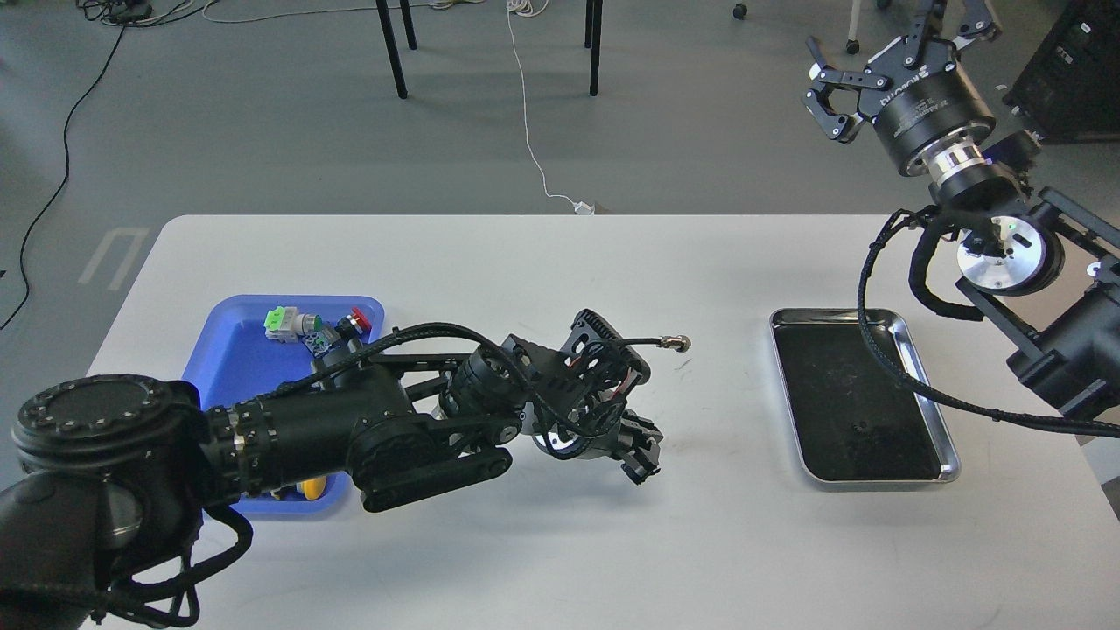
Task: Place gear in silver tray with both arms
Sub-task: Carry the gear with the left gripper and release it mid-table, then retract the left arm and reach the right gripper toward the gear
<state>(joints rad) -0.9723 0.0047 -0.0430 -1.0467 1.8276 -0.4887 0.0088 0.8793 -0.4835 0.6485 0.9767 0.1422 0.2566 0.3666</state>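
The silver tray (836,313) lies on the white table at the right, its dark bottom bare apart from a small dark speck that I cannot identify. No gear shows clearly. My left arm reaches across the table's middle. Its gripper (643,453) hangs low over the table, well left of the silver tray, and is dark and small. I cannot tell whether its fingers are shut or hold anything. My right gripper (892,44) is raised high at the top right, behind and above the tray, with its fingers spread and empty.
A blue plastic tray (229,359) stands at the left, partly hidden by my left arm. It holds push-button parts, including a green and white one (284,322), a red one (359,318) and a yellow one (311,490). A black cable of the right arm crosses the silver tray's right rim.
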